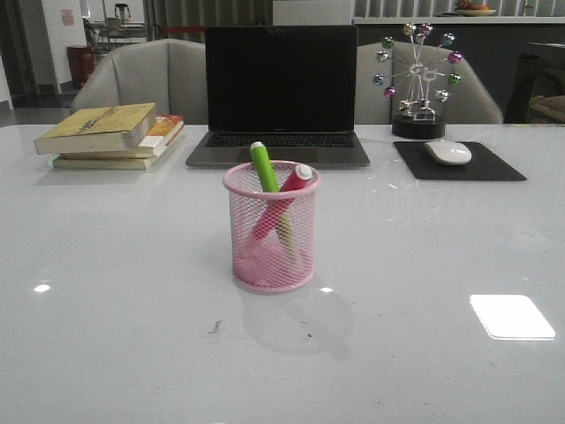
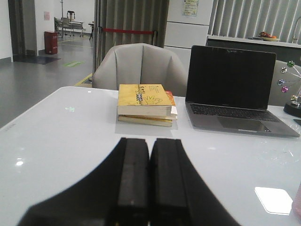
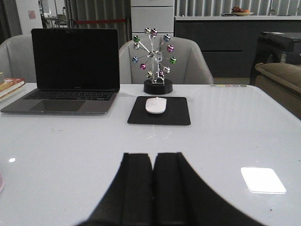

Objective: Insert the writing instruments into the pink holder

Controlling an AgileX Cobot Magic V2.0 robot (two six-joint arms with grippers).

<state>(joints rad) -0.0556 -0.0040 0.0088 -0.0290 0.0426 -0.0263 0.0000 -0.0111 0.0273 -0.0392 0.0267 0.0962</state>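
The pink holder (image 1: 271, 228), a wire-mesh cup, stands upright in the middle of the white table in the front view. Inside it lean both writing instruments: the lime green marker (image 1: 263, 168) tilts to the left and the pink-magenta marker (image 1: 294, 184) with its pale cap tilts to the right, their tops above the rim. Neither arm shows in the front view. My left gripper (image 2: 149, 141) is shut with nothing between its pads. My right gripper (image 3: 153, 156) is likewise shut and holds nothing. A sliver of the holder's edge (image 2: 297, 207) shows in the left wrist view.
Behind the holder sits an open laptop (image 1: 279, 97). A stack of books (image 1: 110, 134) lies at the back left. At the back right a white mouse (image 1: 448, 152) rests on a black pad (image 1: 459, 162) before a ball-wheel ornament (image 1: 418, 79). Chairs stand beyond the table.
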